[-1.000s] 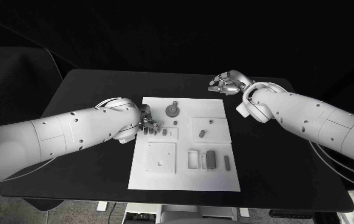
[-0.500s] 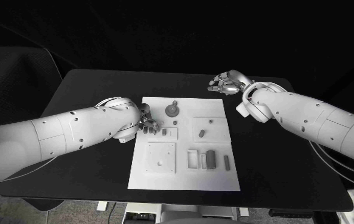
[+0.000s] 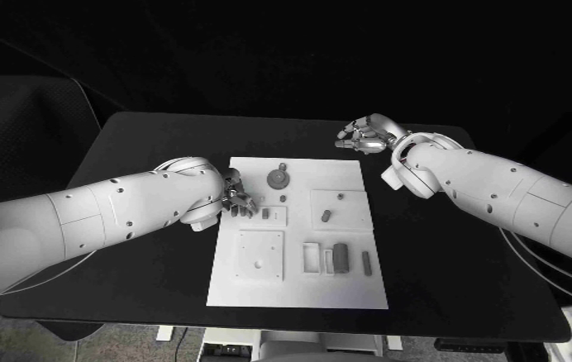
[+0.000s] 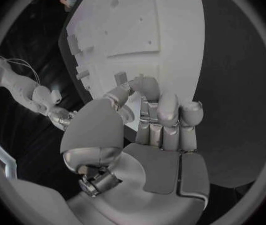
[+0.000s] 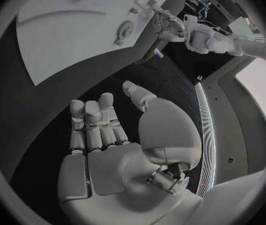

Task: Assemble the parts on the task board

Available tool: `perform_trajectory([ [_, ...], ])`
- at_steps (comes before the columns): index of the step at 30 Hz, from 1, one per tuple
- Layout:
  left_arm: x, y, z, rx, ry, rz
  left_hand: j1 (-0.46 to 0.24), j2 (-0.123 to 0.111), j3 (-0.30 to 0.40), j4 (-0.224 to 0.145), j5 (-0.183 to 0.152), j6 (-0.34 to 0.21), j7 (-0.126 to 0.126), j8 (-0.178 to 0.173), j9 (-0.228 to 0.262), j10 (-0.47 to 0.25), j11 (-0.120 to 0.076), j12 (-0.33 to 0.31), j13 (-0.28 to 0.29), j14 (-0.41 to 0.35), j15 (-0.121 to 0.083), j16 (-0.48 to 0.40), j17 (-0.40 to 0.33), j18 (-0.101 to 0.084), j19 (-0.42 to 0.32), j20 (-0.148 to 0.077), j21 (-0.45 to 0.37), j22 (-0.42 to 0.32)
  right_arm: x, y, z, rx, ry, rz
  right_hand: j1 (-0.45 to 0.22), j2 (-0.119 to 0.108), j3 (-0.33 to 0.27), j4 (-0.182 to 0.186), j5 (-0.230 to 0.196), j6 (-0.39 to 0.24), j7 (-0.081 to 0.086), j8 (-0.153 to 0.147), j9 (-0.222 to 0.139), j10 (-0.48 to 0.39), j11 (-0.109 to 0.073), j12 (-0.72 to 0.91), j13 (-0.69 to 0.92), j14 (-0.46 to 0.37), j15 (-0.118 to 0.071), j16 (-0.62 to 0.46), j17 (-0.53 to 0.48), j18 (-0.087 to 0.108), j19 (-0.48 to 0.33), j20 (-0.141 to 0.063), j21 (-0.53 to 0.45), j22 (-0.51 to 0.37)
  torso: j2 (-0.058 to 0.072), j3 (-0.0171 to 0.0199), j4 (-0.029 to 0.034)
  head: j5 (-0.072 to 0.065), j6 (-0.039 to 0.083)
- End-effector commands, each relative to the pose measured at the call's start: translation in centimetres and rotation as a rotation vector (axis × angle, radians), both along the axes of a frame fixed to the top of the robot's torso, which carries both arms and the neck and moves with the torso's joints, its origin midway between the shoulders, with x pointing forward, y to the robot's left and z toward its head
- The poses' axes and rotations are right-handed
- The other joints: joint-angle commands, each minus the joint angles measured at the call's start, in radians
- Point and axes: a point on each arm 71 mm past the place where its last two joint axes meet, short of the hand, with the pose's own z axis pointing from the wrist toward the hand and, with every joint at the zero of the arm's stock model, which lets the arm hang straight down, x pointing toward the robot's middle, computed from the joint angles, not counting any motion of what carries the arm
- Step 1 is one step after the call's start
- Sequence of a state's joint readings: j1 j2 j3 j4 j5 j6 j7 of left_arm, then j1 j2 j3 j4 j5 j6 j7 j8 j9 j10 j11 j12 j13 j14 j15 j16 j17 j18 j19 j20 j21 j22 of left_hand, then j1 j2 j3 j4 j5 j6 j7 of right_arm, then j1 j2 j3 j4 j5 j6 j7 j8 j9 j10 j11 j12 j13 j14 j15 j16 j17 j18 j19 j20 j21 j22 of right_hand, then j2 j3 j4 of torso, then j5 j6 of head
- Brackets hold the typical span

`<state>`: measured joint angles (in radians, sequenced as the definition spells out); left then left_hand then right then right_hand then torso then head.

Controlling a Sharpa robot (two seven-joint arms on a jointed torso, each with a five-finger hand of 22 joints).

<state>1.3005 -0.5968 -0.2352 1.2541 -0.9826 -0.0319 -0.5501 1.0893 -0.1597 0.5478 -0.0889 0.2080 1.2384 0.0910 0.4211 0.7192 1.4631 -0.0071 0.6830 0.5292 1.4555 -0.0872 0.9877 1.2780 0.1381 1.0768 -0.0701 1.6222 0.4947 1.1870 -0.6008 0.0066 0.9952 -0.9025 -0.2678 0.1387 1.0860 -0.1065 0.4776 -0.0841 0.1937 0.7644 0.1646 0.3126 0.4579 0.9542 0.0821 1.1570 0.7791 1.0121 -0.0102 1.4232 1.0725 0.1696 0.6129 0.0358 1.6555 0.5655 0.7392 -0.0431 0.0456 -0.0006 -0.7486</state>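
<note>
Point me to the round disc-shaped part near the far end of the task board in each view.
Head view: round part lies at the board's far end, just past the left hand.
Left wrist view: I cannot pick it out.
Right wrist view: round part lies near the board's edge.
Shared landmark: the task board.

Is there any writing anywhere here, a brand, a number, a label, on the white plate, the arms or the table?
None can be read.
Task board: plain white, with recesses and small parts, no print visible.
Left robot hand and right robot hand: bare metal, no markings visible.
White arms: dark dots only, no letters.
Table: plain black.
</note>
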Motion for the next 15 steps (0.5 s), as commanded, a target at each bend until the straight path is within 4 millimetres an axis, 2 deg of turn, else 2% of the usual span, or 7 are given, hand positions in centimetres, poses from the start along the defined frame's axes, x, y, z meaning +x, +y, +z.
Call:
perform_trajectory([
  [1, -0.12, 0.30, -0.31, -0.013, 0.052, -0.002, 0.113, 0.103, 0.052, -0.043, -0.009, -0.004, 0.002, 0.002, 0.002, -0.009, 0.003, 0.005, 0.001, -0.014, -0.004, 0.005, -0.001, 0.066, -0.008, -0.002, 0.002, 0.001, -0.05, 0.13, -0.09, -0.001, 0.010, 0.014, -0.009, -0.002, 0.002, 0.004, -0.005, 0.000, 0.006, 0.005, -0.002, -0.007, 0.002, 0.003, -0.001, -0.006, 0.000, -0.003, -0.001, -0.012, -0.008, -0.002, 0.021, -0.001, 0.000, 0.0009, -0.0004, 0.000, 0.000],
  [15, -0.16, 0.03, -0.28, 0.037, 0.070, -0.056, 0.120, 0.111, 0.058, -0.042, -0.018, -0.003, 0.002, 0.004, 0.006, -0.013, 0.004, 0.005, 0.002, -0.018, -0.003, 0.006, -0.002, 0.065, -0.011, -0.001, 0.002, 0.001, -0.06, 0.20, -0.11, -0.001, 0.012, 0.016, -0.009, -0.002, 0.002, 0.004, -0.005, -0.001, 0.006, 0.005, -0.002, -0.007, 0.002, 0.003, -0.001, -0.006, 0.000, -0.003, -0.001, -0.012, -0.008, -0.002, 0.021, -0.001, 0.000, 0.0004, -0.0004, 0.000, -0.001],
])
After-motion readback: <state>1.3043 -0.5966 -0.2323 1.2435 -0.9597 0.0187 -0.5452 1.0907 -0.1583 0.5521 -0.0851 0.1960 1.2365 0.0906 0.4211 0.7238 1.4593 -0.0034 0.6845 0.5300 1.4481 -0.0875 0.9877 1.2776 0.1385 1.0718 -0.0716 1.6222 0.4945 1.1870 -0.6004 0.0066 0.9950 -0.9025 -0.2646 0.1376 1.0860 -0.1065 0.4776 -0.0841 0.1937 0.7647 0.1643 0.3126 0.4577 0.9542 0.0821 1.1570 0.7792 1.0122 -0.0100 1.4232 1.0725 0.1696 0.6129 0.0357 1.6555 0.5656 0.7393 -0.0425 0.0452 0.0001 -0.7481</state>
